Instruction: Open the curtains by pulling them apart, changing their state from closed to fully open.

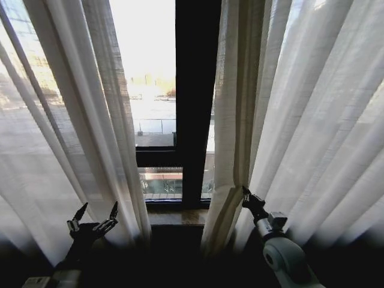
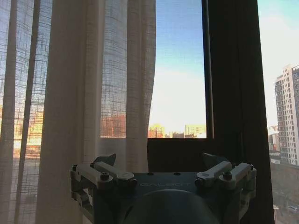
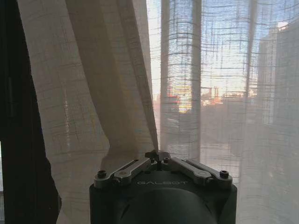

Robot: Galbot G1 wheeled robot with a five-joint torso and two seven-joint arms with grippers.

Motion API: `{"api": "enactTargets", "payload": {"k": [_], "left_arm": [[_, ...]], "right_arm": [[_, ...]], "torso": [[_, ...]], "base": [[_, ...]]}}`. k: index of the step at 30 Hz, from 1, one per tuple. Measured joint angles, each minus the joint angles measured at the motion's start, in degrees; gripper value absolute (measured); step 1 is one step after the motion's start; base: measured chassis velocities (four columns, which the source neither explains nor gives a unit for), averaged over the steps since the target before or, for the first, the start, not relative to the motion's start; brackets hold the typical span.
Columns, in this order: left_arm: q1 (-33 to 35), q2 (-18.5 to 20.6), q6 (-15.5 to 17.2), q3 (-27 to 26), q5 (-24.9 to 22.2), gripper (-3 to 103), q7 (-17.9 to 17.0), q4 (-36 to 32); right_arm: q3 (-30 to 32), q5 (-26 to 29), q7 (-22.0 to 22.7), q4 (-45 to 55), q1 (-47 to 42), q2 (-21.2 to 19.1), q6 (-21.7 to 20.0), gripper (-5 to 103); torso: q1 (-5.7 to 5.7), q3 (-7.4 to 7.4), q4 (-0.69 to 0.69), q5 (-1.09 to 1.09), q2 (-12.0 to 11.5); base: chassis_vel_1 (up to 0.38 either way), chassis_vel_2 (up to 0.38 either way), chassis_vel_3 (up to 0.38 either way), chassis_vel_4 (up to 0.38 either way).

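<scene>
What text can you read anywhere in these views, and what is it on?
"GALBOT": embossed on the left gripper body, faint, in the left wrist view.
"GALBOT": embossed on the right gripper body, in the right wrist view.
No lettering on the curtains or window frame. Buildings outside carry no readable signs.

A dark window frame [image 1: 197, 90] runs upright through the middle of the glass, with a horizontal bar branching off its lower left. Below the frame lies a pale sill [image 1: 177, 216]. Beyond the frame, sunlit city buildings [image 2: 286, 116] stand under a blue sky, one tall tower to its right.
</scene>
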Motion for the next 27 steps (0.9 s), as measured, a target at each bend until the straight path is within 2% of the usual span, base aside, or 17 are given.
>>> {"api": "enactTargets", "payload": {"k": [5, 27], "left_arm": [[0.05, -0.01, -0.13, -0.02, 0.00, 100, 0.02, -0.03], [0.27, -0.20, -0.55, -0.21, -0.05, 100, 0.02, -0.64]], "right_arm": [[0.27, 0.03, 0.05, 0.00, -0.03, -0.01, 0.02, 0], [0.85, 0.13, 0.89, 0.76, -0.41, 0.17, 0.15, 0]], "torso": [[0.02, 0.01, 0.00, -0.05, 0.00], [0.01, 0.01, 0.00, -0.01, 0.00]], "base": [[-0.339, -0.392, 0.305, 0.389], [-0.334, -0.368, 0.346, 0.366]]}}
